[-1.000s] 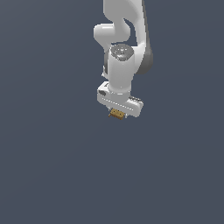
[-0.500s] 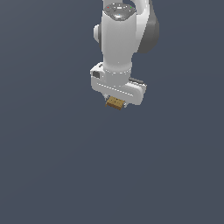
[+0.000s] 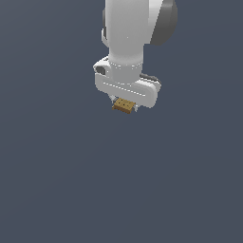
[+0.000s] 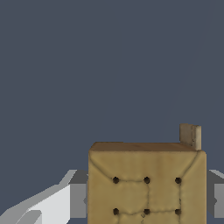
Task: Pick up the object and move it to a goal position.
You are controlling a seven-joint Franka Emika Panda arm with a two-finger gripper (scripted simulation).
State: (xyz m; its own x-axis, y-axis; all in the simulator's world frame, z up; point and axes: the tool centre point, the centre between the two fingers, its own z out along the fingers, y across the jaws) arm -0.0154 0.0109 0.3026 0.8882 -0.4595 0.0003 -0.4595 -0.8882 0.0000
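Note:
The object [image 3: 124,105] is a small flat tan-brown block with dark dots on its face. It sits between the fingers of my white gripper [image 3: 125,107], just under the white hand, lifted above the grey floor. In the wrist view the object [image 4: 146,183] fills the space between the two grey fingers [image 4: 78,199], which press on its sides. The gripper is shut on it. The fingertips show on either side of the block in the exterior view.
The white arm [image 3: 130,33] rises above the hand in the exterior view. A plain dark grey floor [image 3: 57,180] lies all around. No goal marker shows.
The arm with the object in the gripper has risen and come nearer to the exterior camera, looking larger. The object stays held.

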